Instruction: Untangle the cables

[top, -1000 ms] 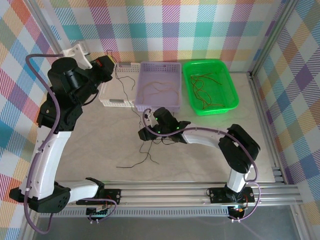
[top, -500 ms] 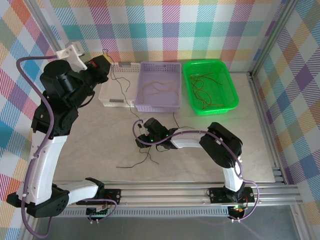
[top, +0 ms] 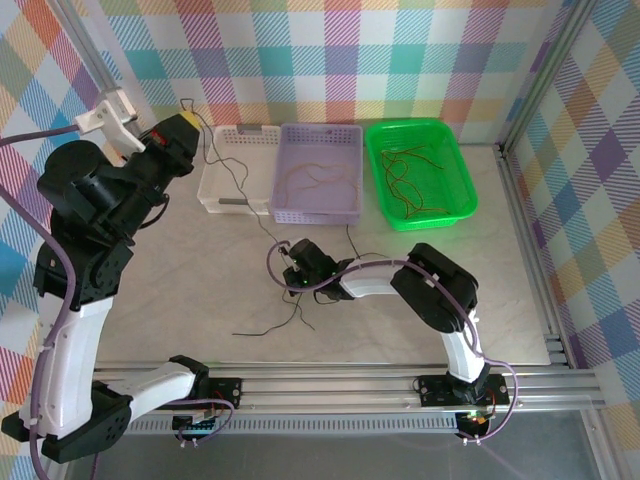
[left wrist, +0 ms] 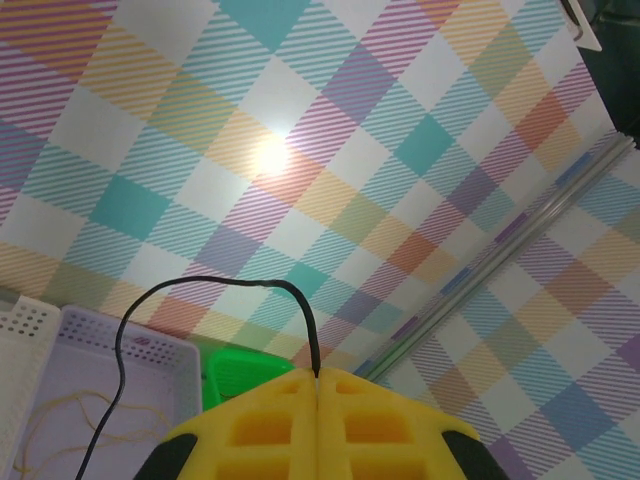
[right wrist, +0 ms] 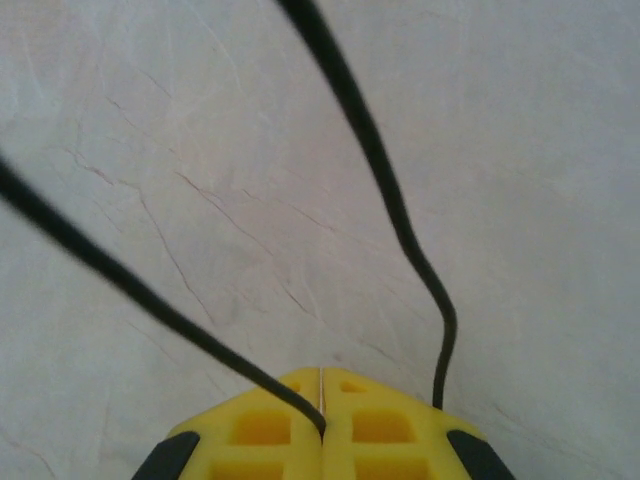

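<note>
Left end effector [left wrist: 318,378], raised near the checked wall [left wrist: 400,120], is clamped on a black cable [left wrist: 200,283]. Right end effector [right wrist: 320,378], low over the worktop [right wrist: 150,130], also grips black cable.

Pale marbled table [top: 180,270] bears white basket [top: 235,207], purple basket [top: 315,213], green basket [top: 425,222] and loose black cables [top: 262,330]

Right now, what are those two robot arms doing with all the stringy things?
They are pulling tangled cables apart. The left gripper, high up near the white basket, is shut on a thin black cable. The right gripper, low over the table, is shut on a black strand. Loose black wires lie on the table nearby. Some cables sit in the purple basket and the green basket.
</note>
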You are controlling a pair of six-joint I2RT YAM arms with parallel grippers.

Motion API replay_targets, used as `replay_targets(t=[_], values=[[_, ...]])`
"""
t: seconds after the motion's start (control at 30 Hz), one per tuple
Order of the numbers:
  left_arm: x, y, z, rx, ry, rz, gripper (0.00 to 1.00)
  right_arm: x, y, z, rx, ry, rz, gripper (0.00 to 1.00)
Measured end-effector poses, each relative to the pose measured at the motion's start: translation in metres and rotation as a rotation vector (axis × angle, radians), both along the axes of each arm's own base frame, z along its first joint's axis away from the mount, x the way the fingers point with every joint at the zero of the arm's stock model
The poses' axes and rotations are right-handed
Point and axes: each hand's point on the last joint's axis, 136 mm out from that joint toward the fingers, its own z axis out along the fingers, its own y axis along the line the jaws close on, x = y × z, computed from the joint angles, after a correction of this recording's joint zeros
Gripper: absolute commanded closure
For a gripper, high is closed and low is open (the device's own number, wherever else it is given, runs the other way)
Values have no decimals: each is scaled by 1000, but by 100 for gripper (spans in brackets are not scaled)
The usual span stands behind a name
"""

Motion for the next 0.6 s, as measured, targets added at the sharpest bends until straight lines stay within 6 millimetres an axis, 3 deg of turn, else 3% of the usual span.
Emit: replay_targets(t=[0.43,0.6], values=[[-18,32,24,60,-69,144,100,-19,-86,-8,-34,25,-110,100],[-6,31,21,95,-62,171,100,-23,-102,15,-16,5,-125,100]])
